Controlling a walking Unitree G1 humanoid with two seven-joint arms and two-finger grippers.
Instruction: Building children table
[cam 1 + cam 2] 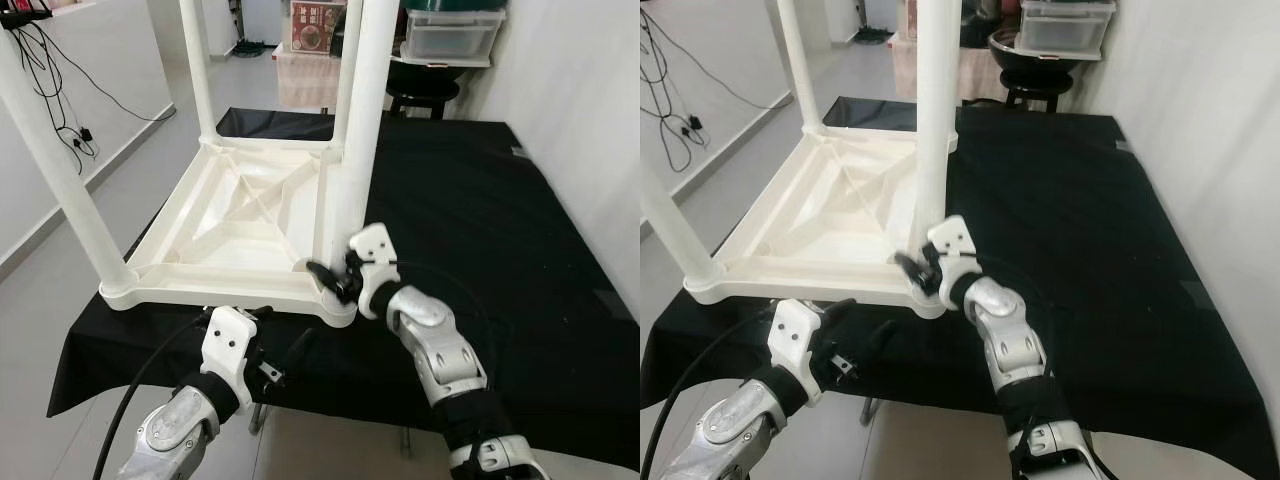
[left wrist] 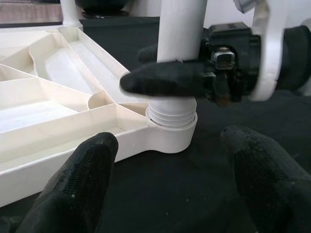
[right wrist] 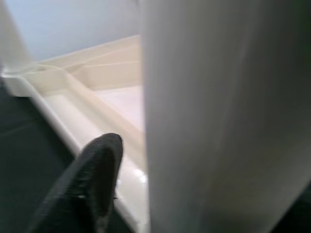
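I am holding my left gripper (image 1: 285, 362) low at the near edge of the black-covered table (image 1: 500, 250), its fingers (image 2: 77, 179) spread apart and aimed at the corner socket. My right arm is bending inward, my right gripper (image 1: 335, 280) open around the base of the near white leg (image 1: 360, 120) just above the socket. The upturned children table (image 1: 240, 220) is lying tabletop-down beyond, its other legs standing upright.
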